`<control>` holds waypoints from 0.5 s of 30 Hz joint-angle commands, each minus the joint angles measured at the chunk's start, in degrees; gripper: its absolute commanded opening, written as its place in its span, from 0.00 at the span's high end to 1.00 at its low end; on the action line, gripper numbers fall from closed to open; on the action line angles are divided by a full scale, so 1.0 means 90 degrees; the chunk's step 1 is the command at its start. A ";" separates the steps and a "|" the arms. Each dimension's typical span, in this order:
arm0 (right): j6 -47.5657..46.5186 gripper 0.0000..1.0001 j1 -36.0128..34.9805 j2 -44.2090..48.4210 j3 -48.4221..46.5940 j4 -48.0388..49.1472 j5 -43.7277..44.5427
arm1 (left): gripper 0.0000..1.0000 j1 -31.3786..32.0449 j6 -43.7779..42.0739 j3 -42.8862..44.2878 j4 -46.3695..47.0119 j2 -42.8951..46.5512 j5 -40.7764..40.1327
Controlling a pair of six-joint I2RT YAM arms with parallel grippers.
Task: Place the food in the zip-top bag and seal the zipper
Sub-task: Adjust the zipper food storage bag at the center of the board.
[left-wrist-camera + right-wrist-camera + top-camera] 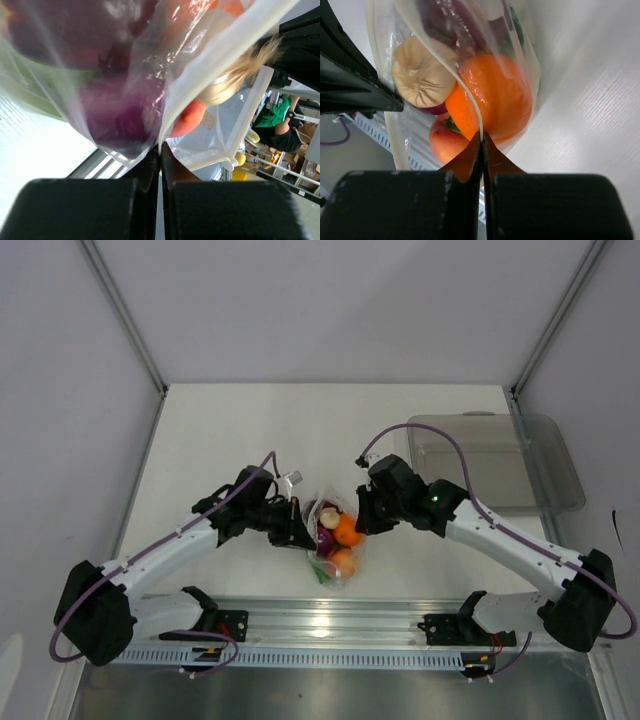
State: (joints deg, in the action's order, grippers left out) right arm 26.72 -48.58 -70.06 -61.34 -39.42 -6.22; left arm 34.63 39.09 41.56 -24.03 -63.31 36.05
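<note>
The clear zip-top bag (337, 540) is held up between both grippers near the table's front edge. Inside it are an orange (348, 530), a peach-coloured fruit (343, 561), a dark purple fruit (325, 540), a beige piece (329, 516) and a bit of green (322, 571). My left gripper (300, 530) is shut on the bag's left edge (161, 150), with the purple fruit (115, 110) just above its jaws. My right gripper (362, 520) is shut on the zipper strip (470, 100) at the bag's right edge (482, 137), with the orange (495, 95), the peach-coloured fruit (447, 142) and the beige piece (422, 77) behind the film.
A rigid clear plastic tray (490, 460) stands at the back right, behind the right arm. The aluminium mounting rail (320, 625) runs along the near edge, just in front of the bag. Grey walls close in the table on three sides.
</note>
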 commanded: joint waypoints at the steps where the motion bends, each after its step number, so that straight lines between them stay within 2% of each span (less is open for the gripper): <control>1: -0.0165 1.00 -0.0178 -0.0164 -0.0838 -0.0119 0.0465 | 0.99 -0.0049 -0.0085 0.0769 0.0232 0.0012 0.0047; 2: -0.0253 1.00 -0.0266 -0.0174 -0.1102 -0.0228 0.0631 | 0.99 -0.0049 -0.0124 0.0985 0.0084 0.0061 0.0037; 3: -0.0341 1.00 -0.0412 -0.0107 -0.1588 -0.0403 0.0903 | 0.99 -0.0059 -0.0163 0.1674 -0.0072 0.0207 0.0027; 6: -0.0469 1.00 -0.0472 0.0137 -0.2128 -0.0532 0.0906 | 0.99 -0.0040 -0.0135 0.2246 -0.0474 0.0442 0.0047; 8: -0.0381 1.00 -0.0472 0.0323 -0.2120 -0.0493 0.0789 | 0.99 -0.0010 -0.0086 0.2599 -0.0562 0.0676 0.0037; 13: -0.0040 1.00 -0.0423 0.0734 -0.0972 0.0131 0.0614 | 0.99 -0.0010 0.0158 0.1468 -0.0056 0.0951 -0.0002; 14: 0.0115 1.00 -0.0375 0.0705 -0.0755 0.0248 0.0439 | 0.99 0.0000 0.0207 0.0722 0.0110 0.0825 0.0056; 15: 0.0185 1.00 -0.0335 0.0685 -0.0521 0.0568 0.0311 | 0.99 -0.0010 0.0304 0.0473 0.0489 0.0727 0.0105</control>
State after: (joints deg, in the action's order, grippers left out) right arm 25.50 -52.25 -61.84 -71.70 -39.03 -0.47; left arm 34.57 39.38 54.96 -22.70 -52.18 36.34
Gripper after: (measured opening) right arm 0.006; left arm 0.005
